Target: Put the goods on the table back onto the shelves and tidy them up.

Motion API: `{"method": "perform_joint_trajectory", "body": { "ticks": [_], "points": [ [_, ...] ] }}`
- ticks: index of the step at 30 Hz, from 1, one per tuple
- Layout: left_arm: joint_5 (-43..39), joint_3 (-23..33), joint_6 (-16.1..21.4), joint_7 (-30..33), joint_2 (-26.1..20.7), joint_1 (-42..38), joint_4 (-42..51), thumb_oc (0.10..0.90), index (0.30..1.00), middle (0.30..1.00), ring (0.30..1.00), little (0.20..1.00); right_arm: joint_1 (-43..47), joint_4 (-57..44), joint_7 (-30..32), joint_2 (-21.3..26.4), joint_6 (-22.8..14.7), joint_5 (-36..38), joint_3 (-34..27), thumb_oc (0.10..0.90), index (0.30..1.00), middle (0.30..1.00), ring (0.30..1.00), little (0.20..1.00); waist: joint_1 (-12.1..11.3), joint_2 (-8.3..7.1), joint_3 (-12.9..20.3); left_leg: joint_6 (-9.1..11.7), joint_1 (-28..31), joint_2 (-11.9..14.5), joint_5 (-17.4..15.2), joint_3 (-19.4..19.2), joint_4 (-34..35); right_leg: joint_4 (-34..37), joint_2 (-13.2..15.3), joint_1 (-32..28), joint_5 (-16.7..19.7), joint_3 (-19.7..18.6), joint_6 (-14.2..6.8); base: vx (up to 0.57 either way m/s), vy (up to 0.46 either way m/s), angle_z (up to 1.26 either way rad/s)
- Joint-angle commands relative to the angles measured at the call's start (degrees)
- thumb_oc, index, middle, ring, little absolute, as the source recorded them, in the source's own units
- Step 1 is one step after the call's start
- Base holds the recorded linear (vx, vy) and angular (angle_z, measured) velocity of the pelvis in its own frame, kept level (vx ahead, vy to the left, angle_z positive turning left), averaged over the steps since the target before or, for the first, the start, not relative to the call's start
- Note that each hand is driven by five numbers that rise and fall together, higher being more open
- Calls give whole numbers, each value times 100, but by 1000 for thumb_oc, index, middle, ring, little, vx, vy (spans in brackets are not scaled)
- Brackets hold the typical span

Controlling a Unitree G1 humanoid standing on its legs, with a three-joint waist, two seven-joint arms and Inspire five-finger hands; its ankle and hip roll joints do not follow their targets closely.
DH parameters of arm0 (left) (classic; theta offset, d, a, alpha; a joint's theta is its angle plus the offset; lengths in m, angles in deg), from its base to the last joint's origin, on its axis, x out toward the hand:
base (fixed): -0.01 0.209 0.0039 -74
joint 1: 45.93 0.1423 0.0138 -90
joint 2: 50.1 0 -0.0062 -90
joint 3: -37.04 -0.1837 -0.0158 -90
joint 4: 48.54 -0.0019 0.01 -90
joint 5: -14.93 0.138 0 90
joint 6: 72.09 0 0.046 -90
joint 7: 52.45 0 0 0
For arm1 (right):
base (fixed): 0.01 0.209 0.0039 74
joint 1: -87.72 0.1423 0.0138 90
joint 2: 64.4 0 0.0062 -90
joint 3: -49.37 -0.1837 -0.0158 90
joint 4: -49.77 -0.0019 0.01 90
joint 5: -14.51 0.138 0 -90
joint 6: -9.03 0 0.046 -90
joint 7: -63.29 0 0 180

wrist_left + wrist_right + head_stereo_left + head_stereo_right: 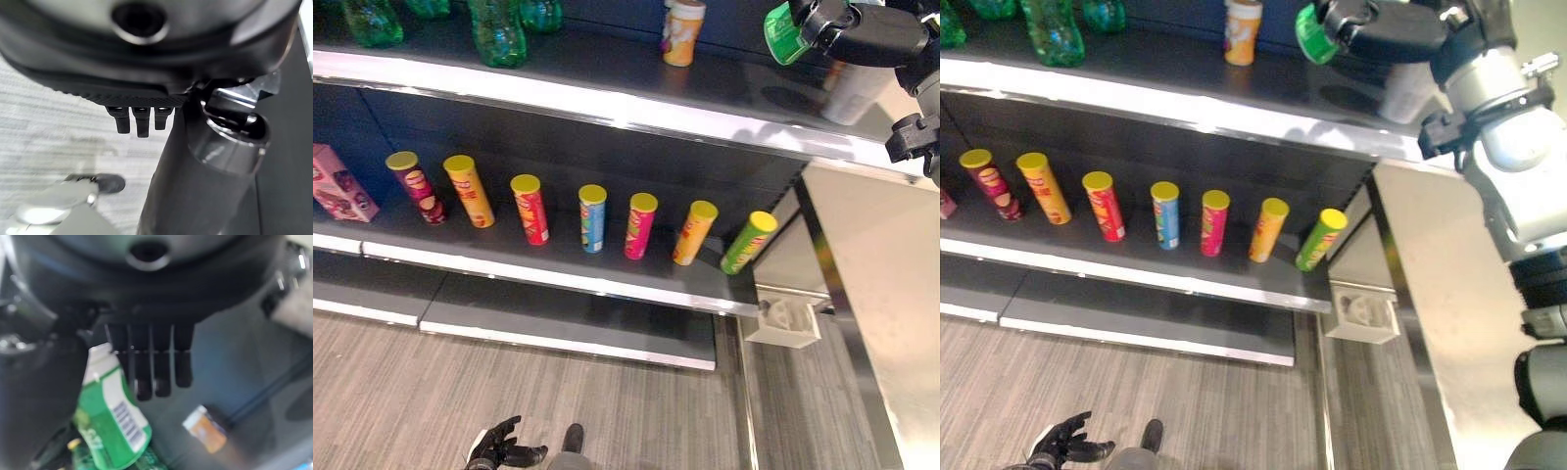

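My right hand (862,34) is raised at the right end of the top shelf (607,83), shut on a green and white carton (112,416). The carton's green end (783,34) sticks out of the hand toward the shelf's middle. An orange cup (682,32) stands on that shelf a little to the carton's left. A pale cylinder (850,93) stands on the shelf just below the hand. My left hand (499,446) hangs low above the floor, fingers relaxed and holding nothing.
Green bottles (497,34) stand at the top shelf's left. On the middle shelf (558,264) several crisp cans (592,218) stand in a row, with a pink box (340,184) at the far left. A steel surface (881,294) runs along the right, a white box (786,323) at its foot.
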State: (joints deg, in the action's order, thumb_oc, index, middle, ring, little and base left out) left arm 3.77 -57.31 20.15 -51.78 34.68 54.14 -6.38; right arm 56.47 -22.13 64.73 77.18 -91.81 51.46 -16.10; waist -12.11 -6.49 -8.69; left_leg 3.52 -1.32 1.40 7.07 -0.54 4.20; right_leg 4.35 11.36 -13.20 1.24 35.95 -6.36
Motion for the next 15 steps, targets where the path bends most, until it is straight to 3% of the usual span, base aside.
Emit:
{"method": "perform_joint_trajectory", "body": {
  "ticks": [1,3,5,6,8,9,10,11,15],
  "points": [
    [89,-228,333,29,-481,-96,125,800,900,900,900,900,713,154,227,227,-254,146,-128,400,300,300,300,300,-55,-36,447,344,80,274,-583,-262,-52,-926,487,393,-333,-210,-443,115,247,16],
    [55,-184,339,47,-527,-87,92,800,900,900,900,900,696,219,212,232,-204,115,-119,400,300,300,300,300,-25,-26,398,206,191,149,-659,-272,-15,-1478,766,573,-166,-358,-493,93,252,11],
    [-20,-136,342,79,-590,-81,142,800,900,900,900,900,921,279,203,192,-170,56,114,400,300,300,300,300,19,-4,237,23,330,-11,-710,-317,23,-2260,1145,923,317,-648,-642,29,230,1],
    [-9,-132,353,100,-638,-119,131,800,900,900,900,900,957,337,181,184,-161,98,168,400,300,300,300,300,28,18,193,6,346,13,-736,-320,25,-2470,1150,1073,230,-765,-627,-53,144,-7],
    [-57,-141,371,104,-717,-202,177,800,900,900,900,900,1095,369,137,229,-120,120,342,400,300,300,300,300,86,37,97,-15,299,11,-643,-255,14,-2320,975,1378,235,-1091,-479,-47,9,-11],
    [-188,-134,384,90,-778,-268,247,800,900,900,900,900,1237,357,101,294,-100,211,527,400,300,300,300,300,153,18,19,59,261,28,-637,-142,-1,-1637,684,1494,73,-1418,-443,12,-82,12],
    [-189,-131,383,89,-770,-269,247,800,900,900,900,900,1265,367,99,293,-101,215,554,400,300,300,300,300,154,33,15,64,267,39,-640,-144,0,-1613,669,1478,84,-1414,-439,31,-159,27],
    [-196,-89,393,91,-823,-238,231,800,900,900,900,900,1327,418,102,374,-144,269,611,400,300,300,300,300,148,-74,-7,104,176,10,-671,-76,-100,-888,469,1310,49,-1593,-515,24,-127,38],
    [-220,-43,386,85,-746,-234,164,800,900,900,900,900,1508,298,20,339,-165,301,817,400,300,300,300,300,219,-229,117,155,43,60,-670,2,-158,-485,251,1215,234,-1716,-519,50,-121,32]
  ]
}}
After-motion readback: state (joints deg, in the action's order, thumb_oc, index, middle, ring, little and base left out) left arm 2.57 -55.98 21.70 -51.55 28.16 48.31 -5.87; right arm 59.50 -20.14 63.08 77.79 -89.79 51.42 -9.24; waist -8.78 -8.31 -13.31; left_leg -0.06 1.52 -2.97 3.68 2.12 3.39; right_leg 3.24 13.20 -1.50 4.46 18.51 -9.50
